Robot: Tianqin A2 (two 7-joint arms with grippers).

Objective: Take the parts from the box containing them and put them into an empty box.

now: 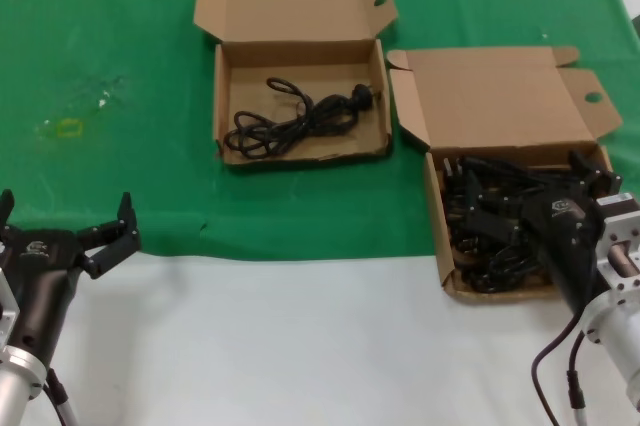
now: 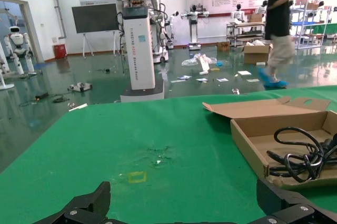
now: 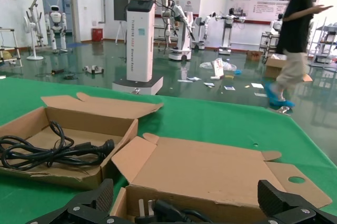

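The right gripper [image 1: 590, 178], fingers spread wide, hovers above the full box [image 1: 440, 208] of cords [image 1: 480, 221]. One cord [image 1: 290, 118] already lies in the wide box [image 1: 218, 96] to its left. The left gripper [image 1: 68, 221], also wide open, hovers over the table's [image 1: 300, 336] near edge.
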